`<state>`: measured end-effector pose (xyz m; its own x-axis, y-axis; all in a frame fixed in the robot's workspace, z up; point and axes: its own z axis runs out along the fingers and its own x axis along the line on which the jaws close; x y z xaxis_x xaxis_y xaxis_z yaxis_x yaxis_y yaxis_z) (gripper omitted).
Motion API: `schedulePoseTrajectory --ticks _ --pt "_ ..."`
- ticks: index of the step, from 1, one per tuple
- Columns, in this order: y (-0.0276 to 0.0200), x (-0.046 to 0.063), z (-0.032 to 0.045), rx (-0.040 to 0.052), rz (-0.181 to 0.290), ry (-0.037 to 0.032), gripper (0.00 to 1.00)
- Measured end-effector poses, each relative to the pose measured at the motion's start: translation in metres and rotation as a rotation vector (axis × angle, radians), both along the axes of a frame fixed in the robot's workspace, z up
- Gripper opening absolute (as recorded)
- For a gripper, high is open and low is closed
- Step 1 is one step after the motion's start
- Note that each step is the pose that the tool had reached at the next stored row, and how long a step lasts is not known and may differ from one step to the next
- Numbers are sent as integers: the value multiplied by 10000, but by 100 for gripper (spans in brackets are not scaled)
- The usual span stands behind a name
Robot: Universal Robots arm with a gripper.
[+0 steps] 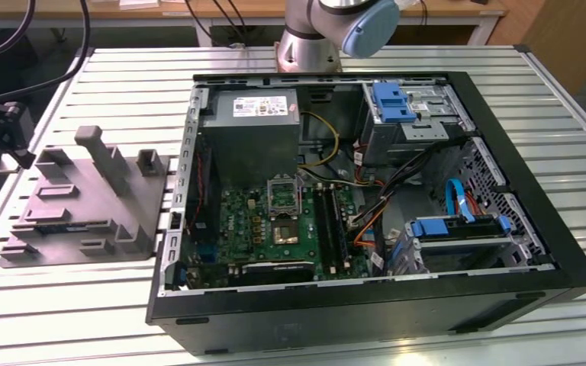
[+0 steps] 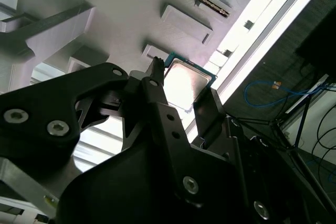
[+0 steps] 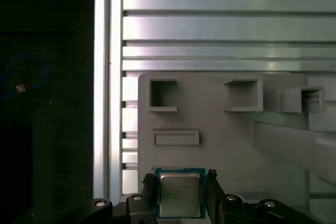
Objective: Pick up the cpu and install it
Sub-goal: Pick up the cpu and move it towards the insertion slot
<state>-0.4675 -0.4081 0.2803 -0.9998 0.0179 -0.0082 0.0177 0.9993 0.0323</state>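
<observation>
The cpu (image 3: pixel 179 196), a small silvery square with a green rim, sits between the two black fingers of my gripper (image 3: pixel 179 183), which press on its opposite edges. In the second wrist view the cpu (image 2: pixel 187 83) again lies in the gripper (image 2: pixel 181 86), in front of the grey moulded tray (image 2: pixel 121 9). The chip no longer touches the tray (image 3: pixel 220 145). In the exterior view the gripper (image 1: pixel 3 149) hangs over the left end of the tray (image 1: pixel 79 206). The dark socket (image 1: pixel 283 191) with its metal frame is on the green motherboard inside the case.
The open black computer case (image 1: pixel 375 305) fills the middle and the exterior view's right of the slatted metal table (image 1: pixel 100 76). Upright posts (image 1: pixel 100 156) rise from the tray. Cables and blue drive brackets (image 1: pixel 445 225) crowd the case's right half. The arm's base (image 1: pixel 313 38) stands behind the case.
</observation>
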Motion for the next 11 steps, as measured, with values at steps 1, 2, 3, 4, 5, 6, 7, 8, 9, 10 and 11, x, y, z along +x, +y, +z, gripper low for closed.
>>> schedulePoseTrajectory --ticks 1,2,3,4,5,6,7,8,9,10,11 --pt "0 0 2 1 0 -2 47" --pt "0 0 3 1 0 -2 47" --pt "0 0 6 0 0 -1 47" --pt "0 0 8 0 0 0 47" --pt "0 0 10 0 0 0 47" --pt "0 0 14 0 0 0 47" --pt "0 0 18 -1 0 1 47" --pt "0 0 20 0 0 0 47" --pt "0 0 22 0 0 -1 47" --pt "0 0 26 0 0 0 47" --pt "0 0 29 0 0 0 47"
